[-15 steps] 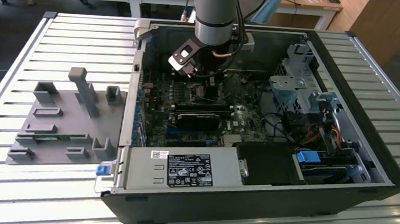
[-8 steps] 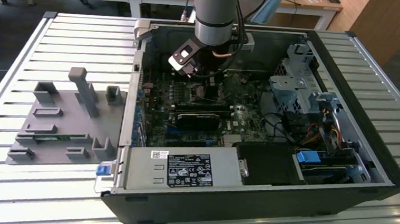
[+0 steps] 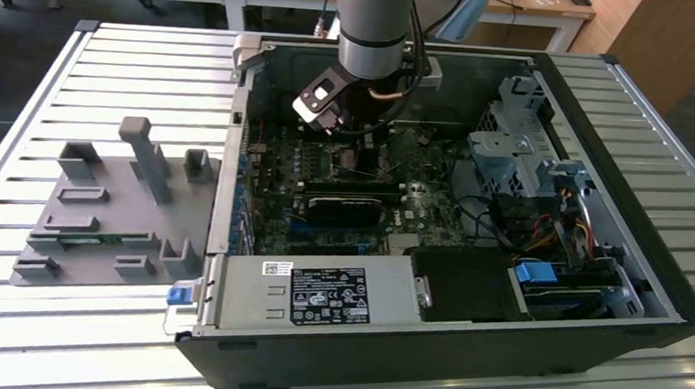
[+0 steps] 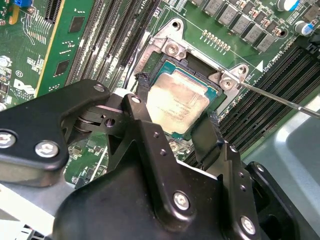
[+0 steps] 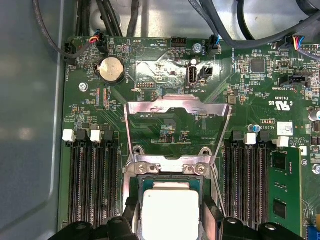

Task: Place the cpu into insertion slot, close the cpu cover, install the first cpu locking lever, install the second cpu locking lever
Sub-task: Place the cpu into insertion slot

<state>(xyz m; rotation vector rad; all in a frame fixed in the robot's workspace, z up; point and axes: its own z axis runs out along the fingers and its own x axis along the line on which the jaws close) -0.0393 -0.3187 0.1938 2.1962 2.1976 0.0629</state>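
Tool astride cpu at insertion slot

Grey, blue-capped arm carries a black, silver-screwed hand.

The cpu lies in the slot, between my jaws. Just past my jaws, the cover stands swung back from its hinge at the slot's far edge. Memory slots run along both sides of my jaws. Further out, beyond the cover and off to one side, a battery sits on the board. All this is inside the case, which rests on the surface. A tray lies beside the case, to the exterior view's left.
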